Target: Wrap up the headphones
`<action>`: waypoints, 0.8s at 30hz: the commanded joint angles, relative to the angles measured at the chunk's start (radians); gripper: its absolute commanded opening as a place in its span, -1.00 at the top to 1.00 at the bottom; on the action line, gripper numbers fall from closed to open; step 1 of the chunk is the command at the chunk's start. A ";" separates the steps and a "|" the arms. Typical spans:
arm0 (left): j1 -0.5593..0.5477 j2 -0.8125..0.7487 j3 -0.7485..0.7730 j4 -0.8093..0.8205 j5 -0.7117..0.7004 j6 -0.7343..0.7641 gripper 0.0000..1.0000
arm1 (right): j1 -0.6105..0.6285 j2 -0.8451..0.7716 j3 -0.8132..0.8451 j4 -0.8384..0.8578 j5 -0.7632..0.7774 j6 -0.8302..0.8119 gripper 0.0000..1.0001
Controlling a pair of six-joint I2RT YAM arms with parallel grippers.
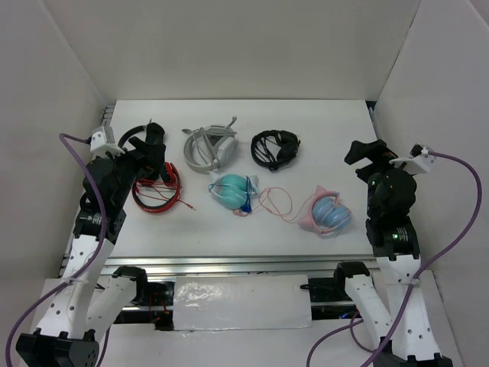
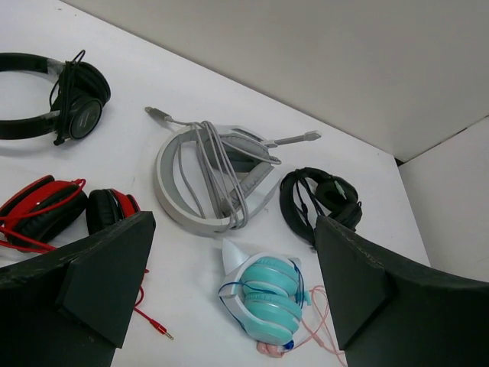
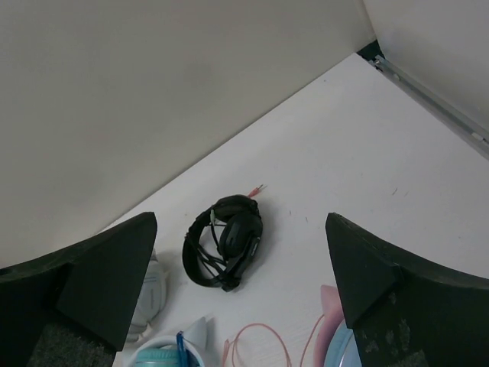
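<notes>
The headphones with a pink cat-ear headband and light blue cups lie at the front right of the white table. Their thin pink cable runs loose in loops leftward to the teal pair. My right gripper is open and empty, raised behind and to the right of them. The right wrist view shows a pink ear and a cable loop at its bottom edge, below the open right gripper. My left gripper is open and empty at the far left. In its wrist view the teal pair shows between the fingers, with the pink cable beside it.
A wrapped black pair and a grey-white headset lie at the back middle. A red-and-black pair with a red cable lies under the left arm. Another black pair lies at the far left. White walls enclose the table.
</notes>
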 commanded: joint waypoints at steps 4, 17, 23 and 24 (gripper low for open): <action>0.000 0.005 0.035 0.009 0.048 0.029 -0.99 | 0.005 -0.038 0.043 -0.155 0.014 0.098 -0.99; 0.000 0.019 0.020 0.093 0.154 0.015 -0.99 | 0.005 -0.044 0.047 -0.694 0.104 0.360 -0.99; 0.000 0.051 0.020 0.088 0.180 0.009 -0.99 | 0.005 -0.033 -0.136 -0.762 -0.107 0.498 -0.99; -0.002 0.059 0.026 0.084 0.182 0.015 -0.99 | 0.005 -0.027 -0.175 -0.772 -0.123 0.521 -0.99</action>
